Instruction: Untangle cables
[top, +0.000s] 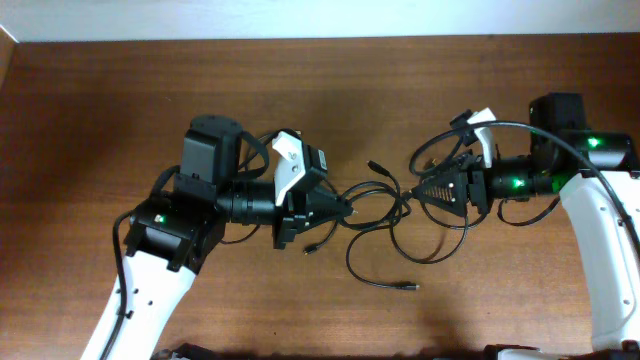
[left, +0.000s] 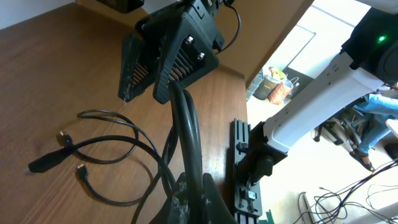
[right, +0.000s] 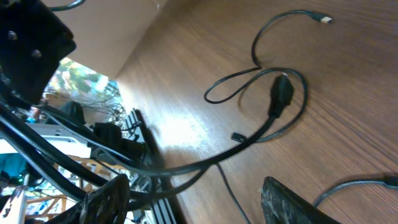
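Several thin black cables lie tangled on the wooden table between my two grippers, with one loop running down to a plug. My left gripper is shut on a black cable that rises from its jaws toward the right gripper. More cable loops lie on the table to the left of it. My right gripper stands open, and a curving cable crosses just beyond its fingertips. Past that cable, loops with a silver-tipped plug rest on the wood.
The brown wooden table stretches all round the tangle. A black mounting rail sits at the table's edge beside the right arm's base. Both white arm links reach in from the front, the left arm and the right arm.
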